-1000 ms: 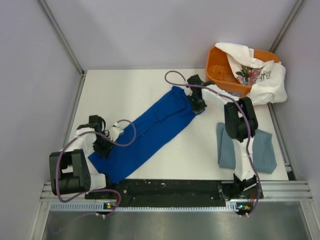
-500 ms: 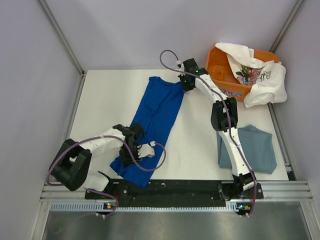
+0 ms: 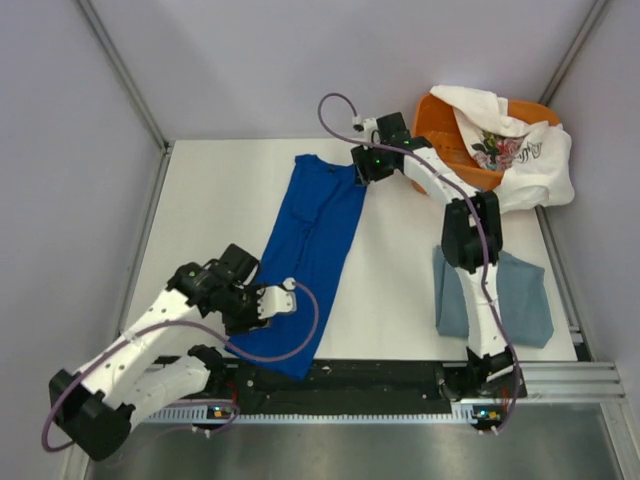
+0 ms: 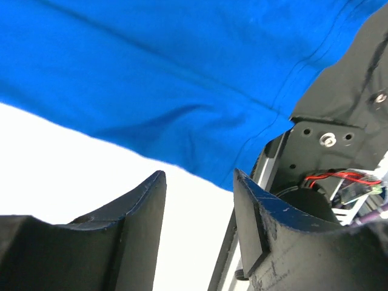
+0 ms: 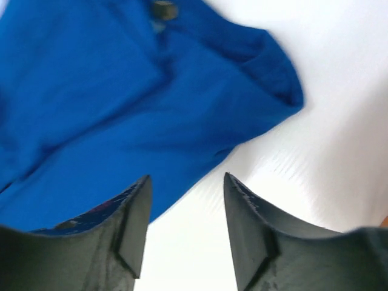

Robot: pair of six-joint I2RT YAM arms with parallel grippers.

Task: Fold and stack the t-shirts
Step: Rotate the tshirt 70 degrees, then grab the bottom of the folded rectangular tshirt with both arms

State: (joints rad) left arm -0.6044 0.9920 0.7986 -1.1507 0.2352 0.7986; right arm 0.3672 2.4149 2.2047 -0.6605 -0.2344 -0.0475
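The royal-blue t-shirt (image 3: 312,240) lies flat as a long folded strip, running from the table's back middle to its front edge. My left gripper (image 3: 265,301) is open at the strip's near left edge. In the left wrist view, the gripper (image 4: 197,182) holds nothing and the blue cloth (image 4: 182,66) lies just beyond its tips. My right gripper (image 3: 362,169) is open at the far right corner. Its wrist view shows the empty gripper (image 5: 187,182) over white table beside the blue cloth (image 5: 115,91). A folded grey-blue t-shirt (image 3: 525,297) lies front right. The white floral t-shirt (image 3: 520,150) drapes over the basket.
An orange plastic basket (image 3: 437,138) stands at the back right corner. The right arm stretches over the grey-blue shirt's left part. A black base rail (image 3: 360,378) runs along the front edge, with grey walls on three sides.
Both grippers held the blue shirt and swung it from a diagonal to a near-upright strip. Both have now opened and let it go.
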